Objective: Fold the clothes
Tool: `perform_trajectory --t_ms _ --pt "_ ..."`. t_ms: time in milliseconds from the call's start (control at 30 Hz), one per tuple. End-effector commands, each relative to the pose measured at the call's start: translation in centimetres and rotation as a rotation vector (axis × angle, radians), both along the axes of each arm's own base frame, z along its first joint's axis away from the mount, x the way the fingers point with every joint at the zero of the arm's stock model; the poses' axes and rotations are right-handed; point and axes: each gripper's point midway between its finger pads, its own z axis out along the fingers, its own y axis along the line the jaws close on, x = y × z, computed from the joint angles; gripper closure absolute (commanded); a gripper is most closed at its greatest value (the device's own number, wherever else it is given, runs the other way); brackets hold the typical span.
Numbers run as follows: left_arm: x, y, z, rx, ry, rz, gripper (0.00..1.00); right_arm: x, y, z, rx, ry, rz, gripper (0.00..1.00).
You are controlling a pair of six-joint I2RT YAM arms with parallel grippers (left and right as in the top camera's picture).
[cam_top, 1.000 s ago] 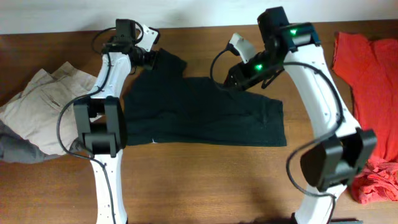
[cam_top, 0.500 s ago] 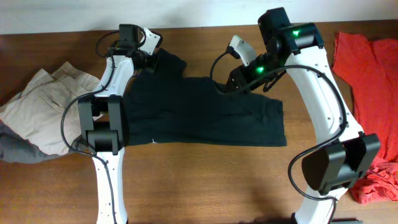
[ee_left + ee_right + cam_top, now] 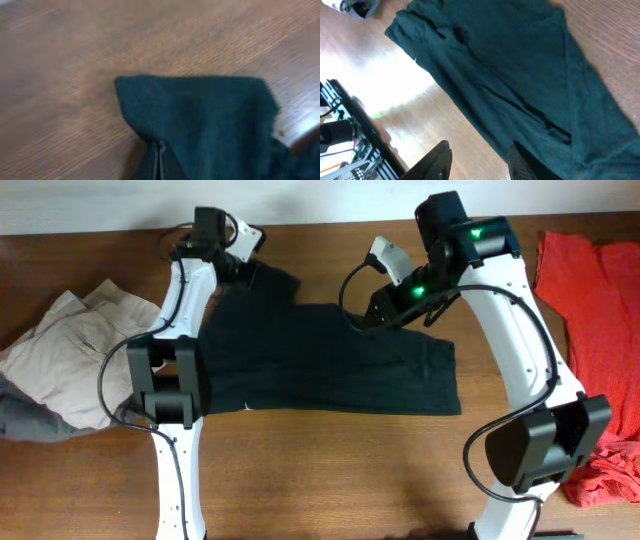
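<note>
The left gripper [image 3: 238, 268] is closed. Its wrist view shows the closed fingertips at the bottom, and the sleeve [image 3: 200, 115] of the black T-shirt [image 3: 330, 365] gathers into a tight crease right under the camera, so I judge it pinched there. From that grip the shirt runs away toward the other arm, its long axis lying sideways across the table [image 3: 330, 470]. The sleeve is the only part sticking out past the far edge of the body. Any fold of that sleeve therefore goes inward, toward the robot and onto the body, and the left arm is the one already on it.

The right gripper [image 3: 479, 146] hangs high above the shirt's far edge, fingers apart with nothing between them.

A second ago the left jaws stood apart near the same sleeve; they have since shut. The right arm has shifted only slightly, and the shirt lies as it did.
</note>
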Motion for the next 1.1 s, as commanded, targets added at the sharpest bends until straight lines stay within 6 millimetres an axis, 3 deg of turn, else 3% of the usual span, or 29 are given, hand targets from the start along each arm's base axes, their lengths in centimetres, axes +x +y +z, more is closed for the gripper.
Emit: perform_trajectory --t_ms 0,133,267,700,767,1067 --pt "0.6 0.6 3.2 0.032 -0.031 0.008 1.0 0.1 -0.2 0.5 -0.021 -0.035 0.009 0.59" --pt "-1.4 0.7 4.0 0.039 0.051 0.006 1.0 0.2 -0.3 0.5 -0.024 -0.039 0.009 0.59" --pt "-6.0 0.9 3.7 0.056 0.244 0.0 1.0 0.3 -0.2 0.5 -0.022 -0.047 0.008 0.59" --pt "-15.0 1.6 3.1 0.087 0.621 -0.008 1.0 0.4 -0.2 0.5 -0.021 -0.05 0.009 0.59" --pt "-15.8 1.7 3.2 0.09 0.658 -0.008 1.0 0.4 -0.2 0.5 -0.021 -0.05 0.009 0.59" --pt "-16.0 0.8 3.4 0.044 0.694 0.086 0.96 0.4 -0.2 0.5 -0.021 -0.05 0.008 0.59"
